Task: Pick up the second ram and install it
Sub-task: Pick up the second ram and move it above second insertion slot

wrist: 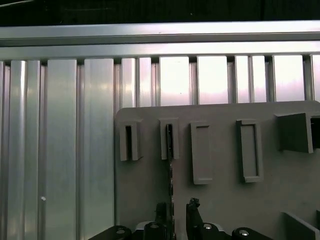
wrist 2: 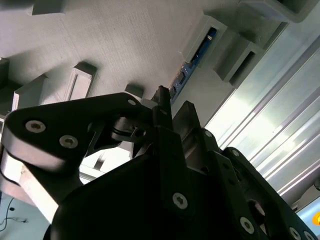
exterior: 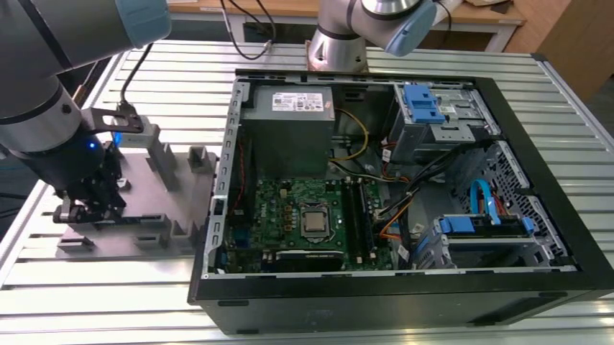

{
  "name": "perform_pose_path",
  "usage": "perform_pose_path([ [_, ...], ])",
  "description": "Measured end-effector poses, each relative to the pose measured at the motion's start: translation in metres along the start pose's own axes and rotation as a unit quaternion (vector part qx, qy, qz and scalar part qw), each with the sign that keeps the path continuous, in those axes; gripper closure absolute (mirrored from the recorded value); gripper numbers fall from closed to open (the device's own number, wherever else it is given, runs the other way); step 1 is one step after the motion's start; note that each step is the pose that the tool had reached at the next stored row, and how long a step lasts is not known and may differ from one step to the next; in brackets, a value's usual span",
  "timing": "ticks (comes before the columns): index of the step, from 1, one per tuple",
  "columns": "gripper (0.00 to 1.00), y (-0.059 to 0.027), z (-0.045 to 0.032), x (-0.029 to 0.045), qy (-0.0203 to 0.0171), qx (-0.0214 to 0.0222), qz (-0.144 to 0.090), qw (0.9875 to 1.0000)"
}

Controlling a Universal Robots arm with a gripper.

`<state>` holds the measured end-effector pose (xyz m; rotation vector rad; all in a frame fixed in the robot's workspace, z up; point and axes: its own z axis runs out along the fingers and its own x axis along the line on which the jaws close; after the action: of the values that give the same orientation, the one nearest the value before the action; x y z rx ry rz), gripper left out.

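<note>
At the exterior view's left, the gripper point(exterior: 88, 208) is held low over the grey holder point(exterior: 158, 212) on the worktop point(exterior: 192, 68), jaws narrowly parted. The second ram point(wrist: 170, 165) is seated edge-up in its slot, not yet lifted. Neighbouring slots are judged empty. The open case point(exterior: 384, 291) lies rightward

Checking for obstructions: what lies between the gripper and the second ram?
Nothing: in the second wrist view, the stretch from the open gripper to the second ram in the gray fixture is bare.
</note>
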<state>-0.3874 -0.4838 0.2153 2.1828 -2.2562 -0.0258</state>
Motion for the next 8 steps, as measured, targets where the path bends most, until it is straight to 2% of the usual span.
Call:
perform_pose_path([
  [8, 0.73, 0.0027, 0.0124, 0.0066, -0.0008, 0.0001, 0.000, 1.0000],
])
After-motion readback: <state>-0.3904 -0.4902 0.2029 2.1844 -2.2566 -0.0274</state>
